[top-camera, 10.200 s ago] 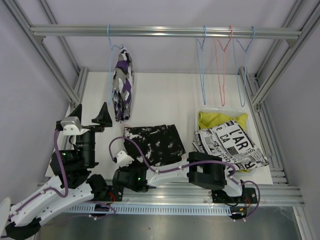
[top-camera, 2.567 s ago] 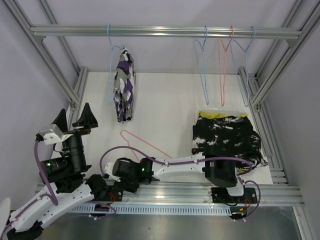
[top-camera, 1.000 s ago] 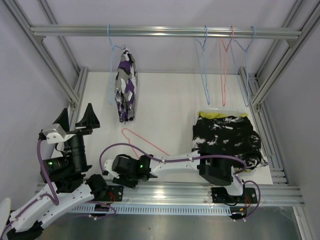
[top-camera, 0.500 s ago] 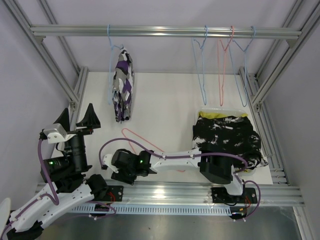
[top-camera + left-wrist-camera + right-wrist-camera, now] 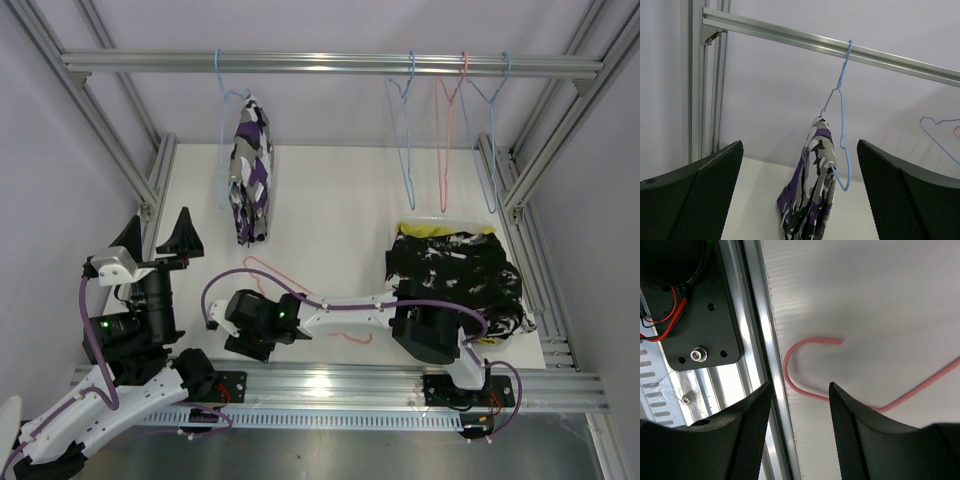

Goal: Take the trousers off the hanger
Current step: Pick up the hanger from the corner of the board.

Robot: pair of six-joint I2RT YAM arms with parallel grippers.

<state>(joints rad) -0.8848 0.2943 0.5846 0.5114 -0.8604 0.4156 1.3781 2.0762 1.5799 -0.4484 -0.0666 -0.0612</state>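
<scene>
The patterned trousers hang upper left on a blue hanger. They look soft and light, so we pinch mid-fold. Left gripper gapes empty; right gripper, half-open, seemingly holds nothing.

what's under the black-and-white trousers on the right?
Yellow-green cloth shows, a strip along the far edge of the black-and-white trousers, and a bit of white cloth with black print at the near right corner. Whatever else lies beneath is covered.

I see a white worktop, a shiny rail up high, and three thin hangers hanging on its right.
</scene>
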